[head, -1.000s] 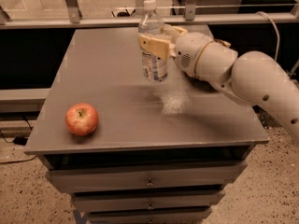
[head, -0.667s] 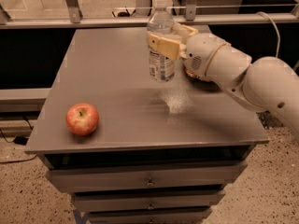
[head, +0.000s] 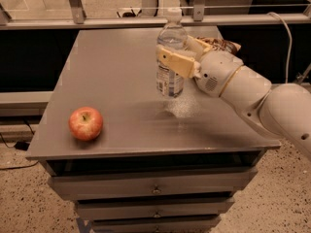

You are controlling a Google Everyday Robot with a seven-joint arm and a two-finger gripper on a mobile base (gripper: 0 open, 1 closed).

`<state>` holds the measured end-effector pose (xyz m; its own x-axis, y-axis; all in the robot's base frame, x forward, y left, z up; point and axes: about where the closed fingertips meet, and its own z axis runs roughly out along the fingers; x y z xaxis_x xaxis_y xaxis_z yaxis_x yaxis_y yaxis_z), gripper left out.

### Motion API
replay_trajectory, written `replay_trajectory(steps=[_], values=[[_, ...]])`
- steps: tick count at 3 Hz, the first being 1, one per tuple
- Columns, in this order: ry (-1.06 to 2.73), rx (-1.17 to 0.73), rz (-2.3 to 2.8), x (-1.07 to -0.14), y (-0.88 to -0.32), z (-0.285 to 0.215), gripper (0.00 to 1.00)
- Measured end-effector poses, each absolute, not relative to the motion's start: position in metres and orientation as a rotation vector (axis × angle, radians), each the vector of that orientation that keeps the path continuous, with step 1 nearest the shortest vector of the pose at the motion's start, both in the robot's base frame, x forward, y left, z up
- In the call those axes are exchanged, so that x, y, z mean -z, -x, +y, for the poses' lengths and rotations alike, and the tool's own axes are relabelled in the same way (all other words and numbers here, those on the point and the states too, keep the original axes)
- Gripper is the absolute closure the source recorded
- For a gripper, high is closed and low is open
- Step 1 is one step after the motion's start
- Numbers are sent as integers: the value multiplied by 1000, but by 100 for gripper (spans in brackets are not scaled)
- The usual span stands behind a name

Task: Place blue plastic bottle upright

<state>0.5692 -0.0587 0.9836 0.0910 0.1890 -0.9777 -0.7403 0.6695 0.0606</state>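
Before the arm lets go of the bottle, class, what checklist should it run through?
1. Gripper shut on the blue plastic bottle, above the middle of the table: ok.
2. Bottle upright, cap on top: ok.
3. Bottle base resting on the table: cannot tell.
4. Bare surface under the bottle: ok.
5. Apple well away, near the front edge: ok.

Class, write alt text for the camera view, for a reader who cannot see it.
A white robot arm's gripper, jaws shut on a small clear plastic water bottle with a white cap, holds it upright over the middle of a grey metal table. A round red apple sits near its front edge.
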Motion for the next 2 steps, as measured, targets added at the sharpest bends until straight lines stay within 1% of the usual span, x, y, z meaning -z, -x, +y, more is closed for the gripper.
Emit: replay_trajectory(steps=[2], values=[[583,-739,1318,-961,-539,-55,100]])
